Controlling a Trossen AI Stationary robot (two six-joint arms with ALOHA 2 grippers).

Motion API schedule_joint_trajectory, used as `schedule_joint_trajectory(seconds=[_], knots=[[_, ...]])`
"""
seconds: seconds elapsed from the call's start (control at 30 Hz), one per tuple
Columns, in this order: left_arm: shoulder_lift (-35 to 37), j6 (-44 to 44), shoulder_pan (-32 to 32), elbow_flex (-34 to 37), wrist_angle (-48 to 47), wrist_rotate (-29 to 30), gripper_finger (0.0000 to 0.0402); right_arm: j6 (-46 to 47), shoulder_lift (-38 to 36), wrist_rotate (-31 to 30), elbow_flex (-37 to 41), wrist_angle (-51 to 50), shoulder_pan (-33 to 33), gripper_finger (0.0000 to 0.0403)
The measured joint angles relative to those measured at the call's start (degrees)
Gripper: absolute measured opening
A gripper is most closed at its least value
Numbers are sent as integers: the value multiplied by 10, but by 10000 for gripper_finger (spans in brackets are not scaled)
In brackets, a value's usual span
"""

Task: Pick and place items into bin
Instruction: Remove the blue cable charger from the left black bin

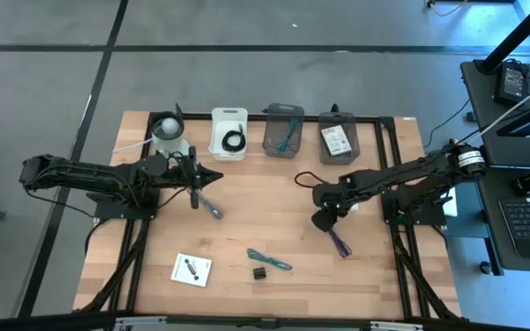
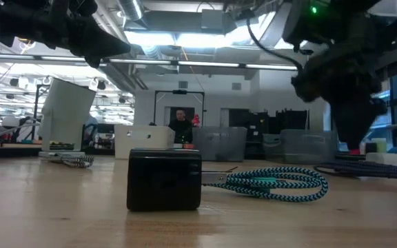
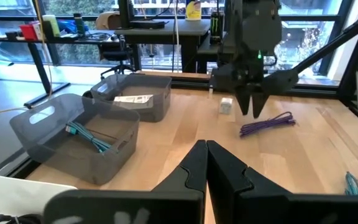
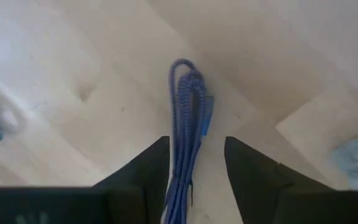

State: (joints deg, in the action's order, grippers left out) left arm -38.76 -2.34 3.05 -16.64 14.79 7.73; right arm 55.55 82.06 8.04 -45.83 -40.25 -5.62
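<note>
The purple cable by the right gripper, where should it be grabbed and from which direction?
Probably across the middle of the purple cable, coming straight down from above. It lies flat on the table as a narrow folded bundle of strands running side by side, so fingers closing across its width should catch them all. The right gripper already straddles it, fingers open.
</note>
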Motion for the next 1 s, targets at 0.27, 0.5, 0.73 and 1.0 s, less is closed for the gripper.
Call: schedule_joint_trajectory(seconds=[0.27,0.5,0.73,1.0], knots=[[0,1,1,0,0,4,2,-98,-48,-77,-106,-77,52,169],[0,1,1,0,0,6,2,-268,-58,-223,-211,90,126,170],[0,1,1,0,0,16,2,-369,12,-218,-354,219,217,170],[0,1,1,0,0,16,2,-426,221,-174,-712,-40,292,170]])
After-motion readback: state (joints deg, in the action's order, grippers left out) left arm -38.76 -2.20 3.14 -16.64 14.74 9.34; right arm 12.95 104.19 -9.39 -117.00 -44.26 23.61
